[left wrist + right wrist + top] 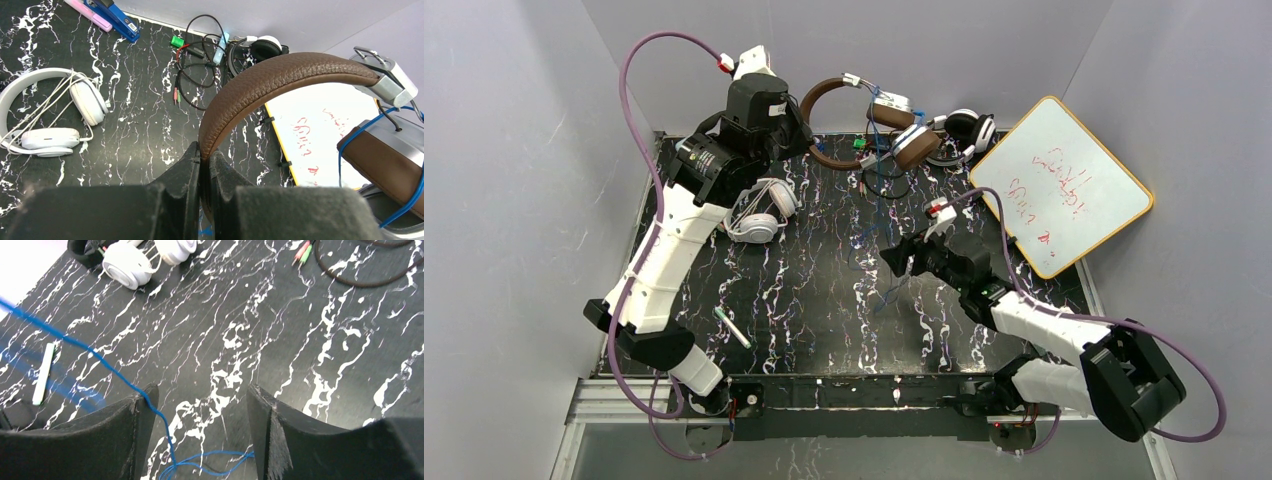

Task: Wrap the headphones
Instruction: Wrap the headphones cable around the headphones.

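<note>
My left gripper [796,132] is shut on the brown leather headband [280,75] of the brown-cupped headphones [894,128] and holds them up over the table's back edge; the fingers [187,167] pinch the band. Their thin blue cord [879,272] hangs down to the table. My right gripper [894,258] is open low over the table [280,325]. The blue cord [100,360] crosses its left fingertip and loops on the table between the fingers [200,400]. The white headphones [759,210] lie at the back left with their cord wound on them. The black headphones [964,130] lie at the back right.
A whiteboard [1064,185] with red writing leans at the back right. A white-and-green marker [732,328] lies front left. A blue stapler [115,17] and a pink item [95,15] lie at the back. Loose dark cables with pink and green plugs [304,251] lie mid-back.
</note>
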Controlling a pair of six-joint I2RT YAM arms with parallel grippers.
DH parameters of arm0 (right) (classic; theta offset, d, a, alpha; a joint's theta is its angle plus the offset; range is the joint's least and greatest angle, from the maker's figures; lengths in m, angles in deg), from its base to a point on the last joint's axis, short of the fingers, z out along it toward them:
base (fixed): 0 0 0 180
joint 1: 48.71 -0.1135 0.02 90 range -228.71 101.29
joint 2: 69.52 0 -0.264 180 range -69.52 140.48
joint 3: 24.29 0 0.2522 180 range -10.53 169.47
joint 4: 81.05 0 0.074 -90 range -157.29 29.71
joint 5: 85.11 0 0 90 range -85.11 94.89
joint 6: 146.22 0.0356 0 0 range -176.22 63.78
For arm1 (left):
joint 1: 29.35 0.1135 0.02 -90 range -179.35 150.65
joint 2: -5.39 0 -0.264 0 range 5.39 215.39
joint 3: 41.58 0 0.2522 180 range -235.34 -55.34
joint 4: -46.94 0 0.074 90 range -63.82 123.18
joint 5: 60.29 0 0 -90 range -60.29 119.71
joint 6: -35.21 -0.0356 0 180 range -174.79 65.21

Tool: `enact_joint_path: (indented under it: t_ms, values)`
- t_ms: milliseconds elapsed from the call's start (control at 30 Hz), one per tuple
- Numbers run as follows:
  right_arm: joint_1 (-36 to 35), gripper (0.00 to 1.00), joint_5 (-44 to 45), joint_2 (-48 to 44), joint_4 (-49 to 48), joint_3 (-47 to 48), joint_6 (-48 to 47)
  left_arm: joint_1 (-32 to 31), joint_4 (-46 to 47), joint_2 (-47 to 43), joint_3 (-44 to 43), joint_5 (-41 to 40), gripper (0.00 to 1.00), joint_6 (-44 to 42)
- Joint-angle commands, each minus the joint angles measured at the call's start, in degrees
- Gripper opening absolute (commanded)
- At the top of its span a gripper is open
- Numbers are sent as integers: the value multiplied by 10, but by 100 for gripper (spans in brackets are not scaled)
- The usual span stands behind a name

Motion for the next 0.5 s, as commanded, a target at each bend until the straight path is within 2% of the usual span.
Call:
enact_joint_path:
  t_ms: [0, 133, 467]
  values:
    - [9, 74, 12, 21, -6, 61, -35, 3, 31, -13, -16, 6, 0, 17]
    - [11, 73, -15, 40, -2, 96, -52, 4, 39, -14, -12, 18, 0, 16]
    - [10, 60, -93, 52, -50, 129, -75, 5, 39, -14, -12, 20, 0, 16]
